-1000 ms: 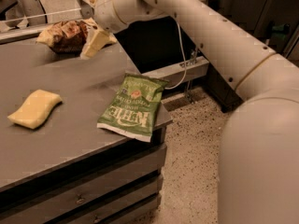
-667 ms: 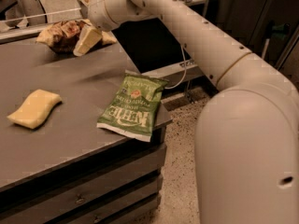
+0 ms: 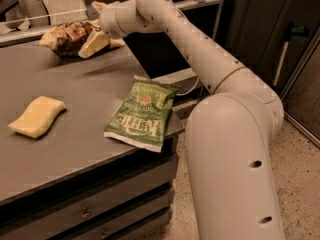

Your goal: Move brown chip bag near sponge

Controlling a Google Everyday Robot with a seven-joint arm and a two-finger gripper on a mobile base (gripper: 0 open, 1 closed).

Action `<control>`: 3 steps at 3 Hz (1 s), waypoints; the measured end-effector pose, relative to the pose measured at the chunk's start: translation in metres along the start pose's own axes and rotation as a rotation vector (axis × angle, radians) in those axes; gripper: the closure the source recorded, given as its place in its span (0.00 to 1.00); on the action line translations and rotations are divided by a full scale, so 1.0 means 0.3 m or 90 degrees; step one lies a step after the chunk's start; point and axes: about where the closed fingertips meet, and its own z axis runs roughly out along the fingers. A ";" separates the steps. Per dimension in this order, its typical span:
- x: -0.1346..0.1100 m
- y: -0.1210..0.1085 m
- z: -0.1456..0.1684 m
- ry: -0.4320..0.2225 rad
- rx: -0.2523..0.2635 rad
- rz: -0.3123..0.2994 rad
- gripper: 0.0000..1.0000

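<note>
The brown chip bag (image 3: 67, 36) lies crumpled at the far edge of the grey table (image 3: 75, 99), dark brown with pale yellow ends. My gripper (image 3: 96, 30) is at the bag's right end, reaching in from the right and touching or overlapping it. The sponge (image 3: 36, 116), a pale yellow slab with wavy edges, lies flat at the table's near left, well apart from the bag and the gripper.
A flat green chip bag (image 3: 142, 115) lies at the table's front right corner, partly over the edge. My arm (image 3: 200, 59) arches over the table's right side. A rail (image 3: 40, 16) runs behind the table. Speckled floor (image 3: 300, 174) lies to the right.
My gripper and arm have shifted slightly left, closer onto the brown chip bag. The bag, the sponge and the green bag have stayed in place.
</note>
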 end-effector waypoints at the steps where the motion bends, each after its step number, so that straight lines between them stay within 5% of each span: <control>1: 0.051 -0.029 0.037 0.008 0.002 0.024 0.00; 2: 0.098 -0.020 0.088 0.038 -0.016 0.033 0.00; 3: 0.132 -0.014 0.111 0.056 -0.027 0.036 0.17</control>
